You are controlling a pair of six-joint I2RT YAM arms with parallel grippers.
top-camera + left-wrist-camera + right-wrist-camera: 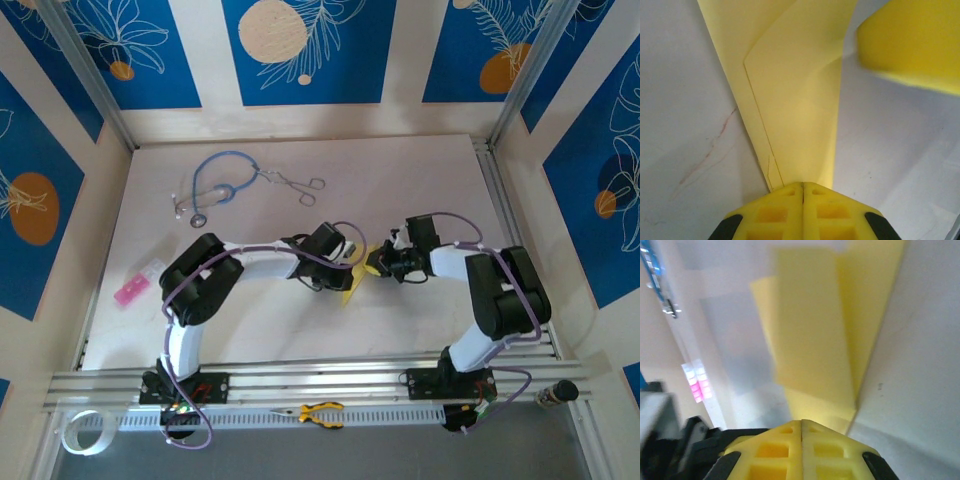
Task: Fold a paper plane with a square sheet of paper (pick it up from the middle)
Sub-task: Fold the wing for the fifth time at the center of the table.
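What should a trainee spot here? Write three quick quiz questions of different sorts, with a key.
1. True or false: the left gripper is shut on the folded yellow paper.
2. Which lies nearest the stethoscope: A pliers, B forceps, C tape roll?
3. Fill in: the right gripper is ____ just above the same paper.
Key: 1 true; 2 B; 3 shut.

The right tool, jaws together, moves just above the folded paper plane on the white table.
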